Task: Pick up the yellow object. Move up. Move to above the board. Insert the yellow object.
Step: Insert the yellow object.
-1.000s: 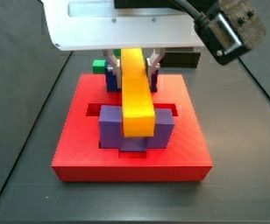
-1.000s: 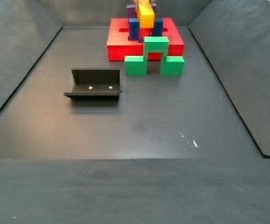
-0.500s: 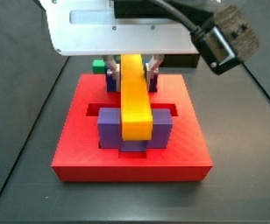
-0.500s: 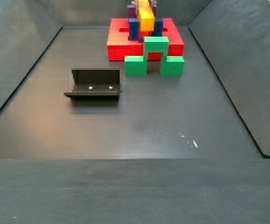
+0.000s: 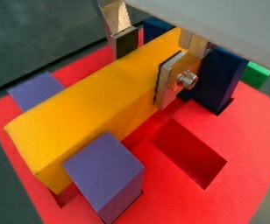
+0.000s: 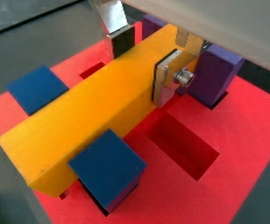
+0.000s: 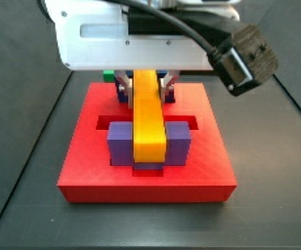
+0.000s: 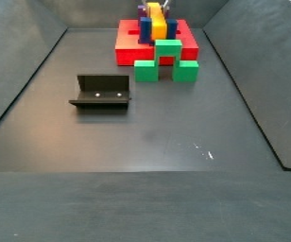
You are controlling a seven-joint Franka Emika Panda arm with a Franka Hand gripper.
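The yellow object (image 7: 147,117) is a long orange-yellow bar lying lengthwise over the red board (image 7: 147,182), its near end between two purple posts (image 7: 118,144). My gripper (image 7: 147,86) is over the board's middle, shut on the bar's middle. In both wrist views the silver fingers press the bar's two long sides, in one with the gripper (image 5: 149,61) on the bar (image 5: 90,105), in the other likewise (image 6: 145,59). An open recessed slot (image 5: 184,150) lies beside the bar. In a side view the bar (image 8: 156,17) sits atop the board (image 8: 129,43).
A green arch-shaped block stands against the board's edge. The dark fixture (image 8: 101,92) stands on the floor to the left. A blue post (image 5: 225,74) stands by the bar's far end. A green block (image 7: 108,72) shows behind the board.
The gripper has come down with the yellow bar. The bar's near end now sits lower between the two purple posts.
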